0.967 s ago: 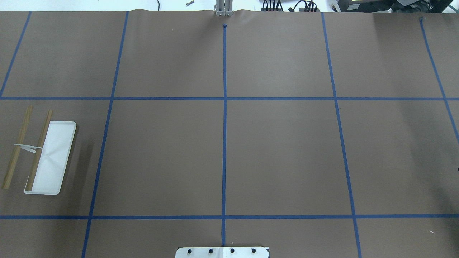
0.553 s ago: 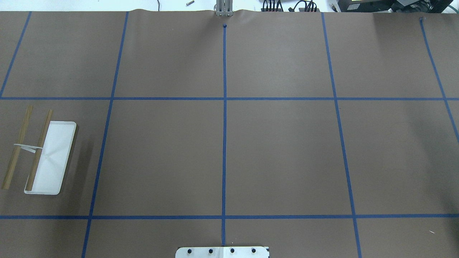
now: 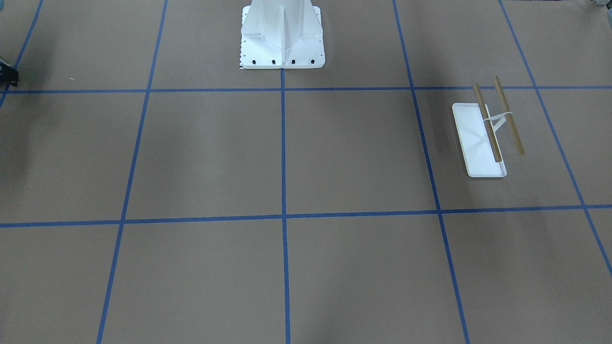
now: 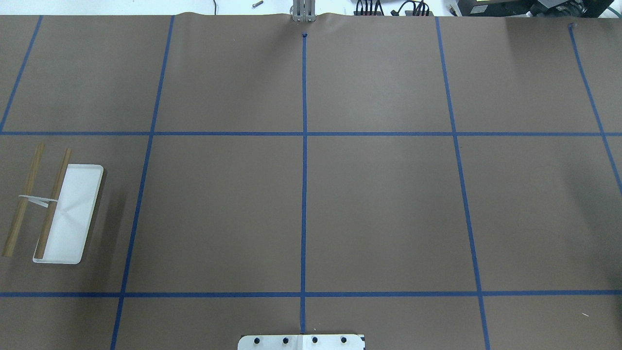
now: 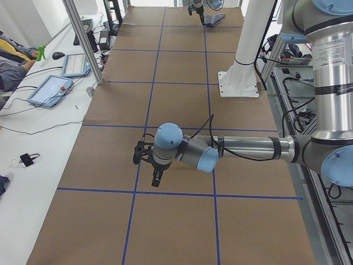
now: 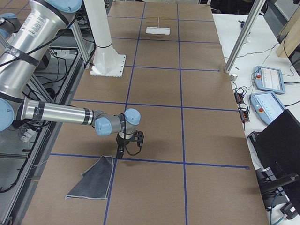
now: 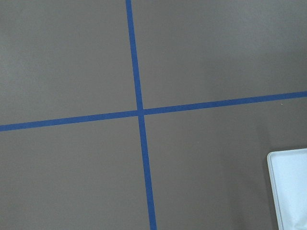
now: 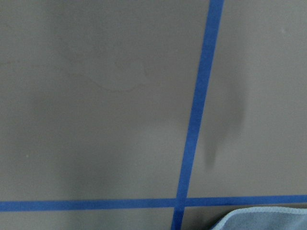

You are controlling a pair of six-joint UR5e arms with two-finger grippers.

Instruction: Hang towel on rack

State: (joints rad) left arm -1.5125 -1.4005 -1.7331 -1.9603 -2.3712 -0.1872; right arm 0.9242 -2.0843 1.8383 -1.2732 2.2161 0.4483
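The rack [image 4: 73, 214] stands on the table's left side, a white tray base with two brown rods; it also shows in the front view [image 3: 478, 138], far off in the right side view [image 6: 159, 28], and as a tray corner in the left wrist view [image 7: 290, 191]. The towel [image 6: 91, 180] lies flat, grey side up, at the table's right end; a pale blue corner shows in the right wrist view [image 8: 264, 219]. My right gripper [image 6: 127, 149] hangs low just beyond the towel's corner. My left gripper [image 5: 149, 165] hovers over bare table. Both grippers are open.
The large white bolted pedestal [image 3: 282, 38] stands at the robot's side of the table. Blue tape lines grid the brown table cover [image 4: 379, 214]. Tablets and cables lie on the white bench [image 6: 267, 79] beyond the far edge.
A small dark sliver at the overhead view's right edge one second ago is gone now. The rack has not moved.
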